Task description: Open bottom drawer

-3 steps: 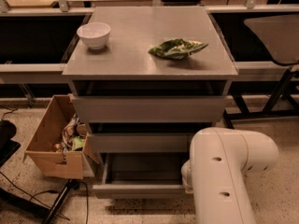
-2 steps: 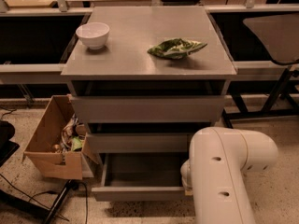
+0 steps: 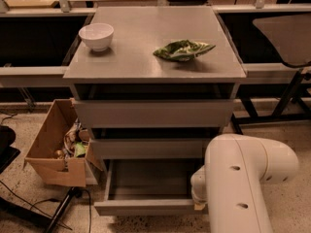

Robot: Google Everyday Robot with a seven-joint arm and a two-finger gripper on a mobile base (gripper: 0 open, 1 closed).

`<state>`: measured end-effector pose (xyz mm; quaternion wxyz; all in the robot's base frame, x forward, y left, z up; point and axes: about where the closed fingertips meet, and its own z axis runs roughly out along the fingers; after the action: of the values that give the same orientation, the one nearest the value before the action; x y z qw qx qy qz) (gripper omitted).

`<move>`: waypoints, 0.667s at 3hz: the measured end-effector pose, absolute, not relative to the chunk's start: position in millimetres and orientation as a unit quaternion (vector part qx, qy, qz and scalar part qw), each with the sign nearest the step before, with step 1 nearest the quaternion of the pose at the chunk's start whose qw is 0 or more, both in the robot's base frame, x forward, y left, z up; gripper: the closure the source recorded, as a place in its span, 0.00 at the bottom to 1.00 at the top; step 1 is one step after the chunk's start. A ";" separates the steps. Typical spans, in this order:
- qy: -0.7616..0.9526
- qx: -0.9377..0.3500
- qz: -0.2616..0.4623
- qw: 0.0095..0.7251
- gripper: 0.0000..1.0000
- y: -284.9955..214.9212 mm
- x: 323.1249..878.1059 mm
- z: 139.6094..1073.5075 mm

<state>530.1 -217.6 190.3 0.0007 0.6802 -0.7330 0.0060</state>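
Observation:
The grey cabinet has three handleless drawers. The bottom drawer [image 3: 146, 207] is pulled out, and its shallow grey tray interior [image 3: 150, 178] shows. The middle drawer [image 3: 150, 148] and top drawer [image 3: 153, 113] stand closed. My white arm [image 3: 238, 178] reaches down at the lower right. Its end goes behind the arm's housing at the right end of the bottom drawer front. My gripper is partly hidden there, so only some of it is in view.
A white bowl [image 3: 96, 36] and a green crumpled bag [image 3: 183, 50] sit on the cabinet top [image 3: 146, 57]. An open cardboard box [image 3: 56, 149] with clutter stands on the floor to the left. Black cables and a stand leg [image 3: 58, 212] lie at lower left. Metal frames flank the cabinet.
The bottom drawer has come further out toward me. My arm has stayed at the lower right.

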 end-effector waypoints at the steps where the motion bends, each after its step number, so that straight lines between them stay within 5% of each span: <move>1: -0.733 0.680 -0.022 0.015 1.00 -221.2 500.6 188.3; 2: -0.732 0.680 -0.022 0.016 1.00 -220.7 500.4 187.7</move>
<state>500.4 -220.7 187.7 0.0158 0.6805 -0.7323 -0.0220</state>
